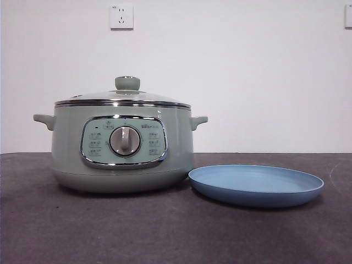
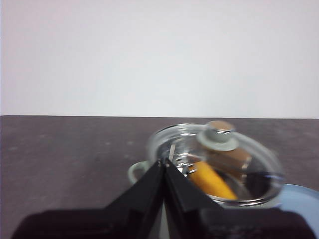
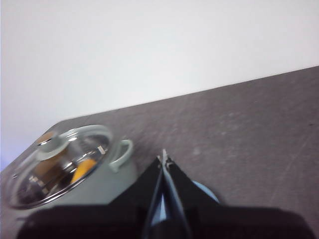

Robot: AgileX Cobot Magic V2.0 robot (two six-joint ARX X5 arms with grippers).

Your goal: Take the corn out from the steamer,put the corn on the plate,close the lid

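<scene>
The large round pale sage-green steamer (image 1: 122, 148) stands on the dark, matte, faintly scuffed table (image 1: 82, 231), with a chrome-framed control panel and a central silver dial on its front and a small handle at each side. The shallow domed glass lid (image 1: 122, 97), chrome-rimmed with a round pale-green knob, sits closed on the steamer. The wide, shallow, matte light-blue plate (image 1: 256, 185) lies just beside the steamer, its near rim close to the steamer's base; whether the two touch cannot be told. The short yellow-orange corn (image 2: 212, 180) lies inside the steamer, visible through the glass in both wrist views but blurred by reflections; it is hidden in the front view. A brownish shape beside it cannot be identified. The left gripper (image 2: 164, 162) is held back in front of the steamer, its two black jaws pressed together on nothing. The right gripper (image 3: 163, 158) is held back on the plate side, its jaws likewise pressed together and empty. A white wall socket (image 1: 121, 16) sits behind.
</scene>
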